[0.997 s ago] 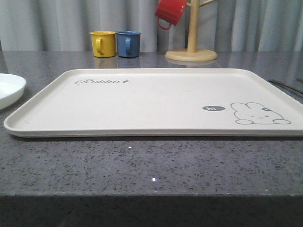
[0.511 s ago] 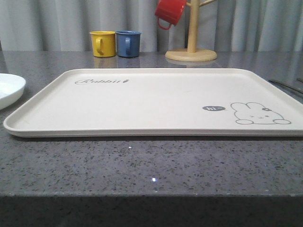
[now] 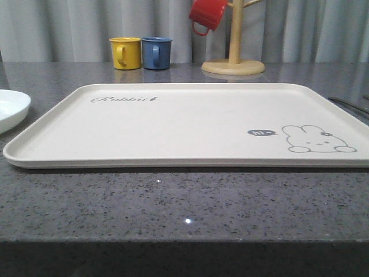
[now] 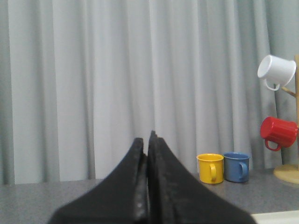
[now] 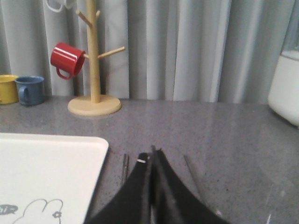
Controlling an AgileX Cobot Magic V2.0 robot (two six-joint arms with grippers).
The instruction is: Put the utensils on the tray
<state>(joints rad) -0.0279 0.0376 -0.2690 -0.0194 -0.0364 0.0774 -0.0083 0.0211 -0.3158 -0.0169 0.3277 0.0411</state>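
Left claw [image 4: 148, 140] closed, fingers pressed flat together, nothing between them, raised and pointing at the grey curtain [image 4: 117, 70]. Beyond its tip and off to one side on the desk [image 4: 46, 198]: yellow mug [image 4: 210, 168] touching or just beside blue mug [image 4: 236, 166]. Further the same way, a wooden mug tree [image 4: 292, 140] with a red mug [image 4: 278, 132] hanging low and a white mug [image 4: 276, 71] hanging higher.

Right claw [image 5: 152, 156] also closed, fingers together, empty, hovering over the grey speckled desk. The tray [image 5: 46, 168], cream with a low rim, lies just beside this claw on the mug-tree side, flat on the desk; rabbit drawing near the corner closest to the claw. Nothing lies on the tray in either the front or right wrist view.

Utensils off the tray, on the desk: thin paired chopsticks [image 5: 124, 167] between the tray edge and the right claw, close to the claw tip. A second long thin metal piece [image 5: 194, 175] on the claw's other side, probably a spoon or fork handle, too blurred to tell which.

White plate [image 3: 8, 109] on the desk, just off the tray's far-left end.
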